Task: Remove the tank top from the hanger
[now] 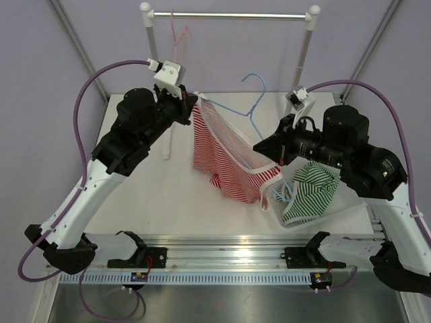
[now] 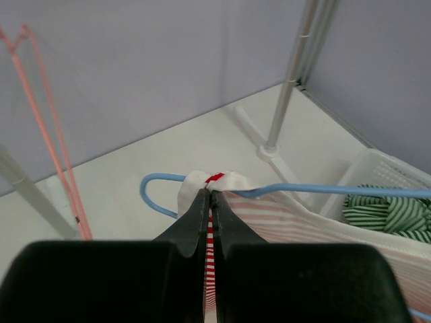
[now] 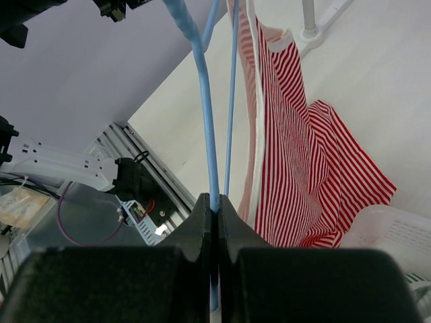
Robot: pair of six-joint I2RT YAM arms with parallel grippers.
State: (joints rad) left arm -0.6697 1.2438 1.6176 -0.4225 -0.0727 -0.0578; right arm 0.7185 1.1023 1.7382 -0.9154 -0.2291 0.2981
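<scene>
A red-and-white striped tank top [image 1: 225,158] hangs from a light blue hanger [image 1: 252,108] held in the air over the table. My left gripper [image 1: 191,108] is shut on the top's strap [image 2: 214,179] where it wraps the hanger's end [image 2: 151,192]. My right gripper [image 1: 268,149] is shut on the hanger's blue bar [image 3: 205,128], with the striped top [image 3: 296,155] hanging just beside it. The hanger's hook points up, free of the rail.
A clothes rail [image 1: 229,15] on white posts stands at the back with a pink hanger [image 1: 178,37] on it. A white basket [image 1: 316,202] holding a green-striped garment [image 1: 311,190] sits at the right, under my right arm.
</scene>
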